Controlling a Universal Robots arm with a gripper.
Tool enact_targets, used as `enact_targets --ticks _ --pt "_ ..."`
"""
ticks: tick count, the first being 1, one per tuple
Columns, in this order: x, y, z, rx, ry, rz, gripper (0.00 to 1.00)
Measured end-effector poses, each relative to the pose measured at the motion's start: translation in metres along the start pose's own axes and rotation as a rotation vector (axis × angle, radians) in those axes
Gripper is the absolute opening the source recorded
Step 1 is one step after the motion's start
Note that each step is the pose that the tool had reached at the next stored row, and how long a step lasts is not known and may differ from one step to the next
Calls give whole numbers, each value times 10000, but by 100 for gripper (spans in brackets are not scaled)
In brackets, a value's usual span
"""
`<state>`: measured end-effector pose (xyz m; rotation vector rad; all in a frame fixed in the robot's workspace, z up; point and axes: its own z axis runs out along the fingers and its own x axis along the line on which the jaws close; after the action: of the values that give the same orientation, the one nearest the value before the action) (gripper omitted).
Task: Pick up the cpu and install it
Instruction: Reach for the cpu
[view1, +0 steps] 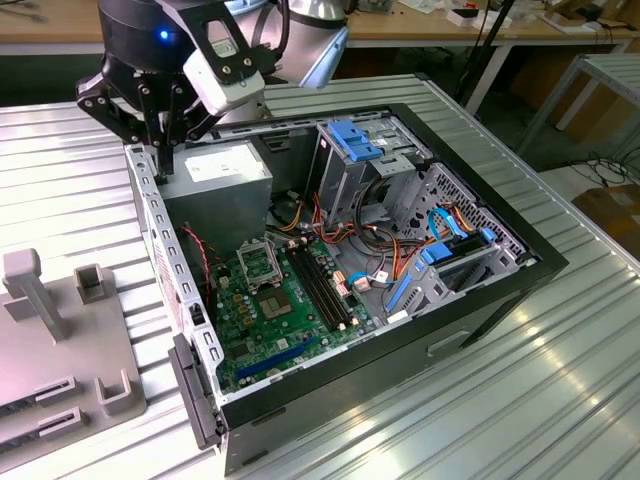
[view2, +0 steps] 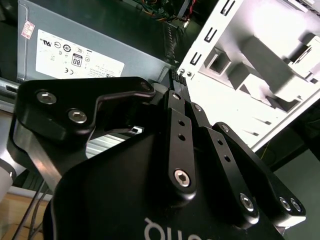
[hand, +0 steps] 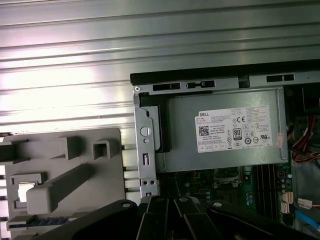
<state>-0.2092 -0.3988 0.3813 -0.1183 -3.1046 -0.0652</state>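
cpu (hand: 24, 192) out in the holder, end effector (view1: 162, 165) over the case corner

From where I stand, the cpu looks to be the small pale square lying flat in a framed pocket of the grey holder (hand: 107, 200), as the first wrist view has it. It is too small to make out more than that. The holder stands on the ribbed metal tabletop (view1: 560, 400), near the open computer case (view1: 450, 322) and on the exterior view's left of it. It carries a tall post and a few low blocks.

The end effector hangs over the case's far corner on the exterior view's left. Its tips point down, just above the rim and right beside the grey power supply (view1: 215, 180). The fingers are drawn together, clenched, and both wrist views show the black links meeting in a narrow line. It is well apart from the cpu in its pocket.

Inside the case a green circuit board (view1: 265, 335) lies flat on the bottom. A square metal-framed socket (view1: 262, 263) with a dark centre sits on the board just next to the power supply. Long black memory slots (view1: 325, 290) run beside the socket on the exterior view's right. Further that way are blue plastic brackets (view1: 355, 140) and bundles of coloured wires (view1: 395, 250).
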Motion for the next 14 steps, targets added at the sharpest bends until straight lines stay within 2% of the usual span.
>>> enact_targets --ticks 8,14 --pt "44 -4 8 4 38 1 11" --pt "127 -10 19 -4 38 2 11"
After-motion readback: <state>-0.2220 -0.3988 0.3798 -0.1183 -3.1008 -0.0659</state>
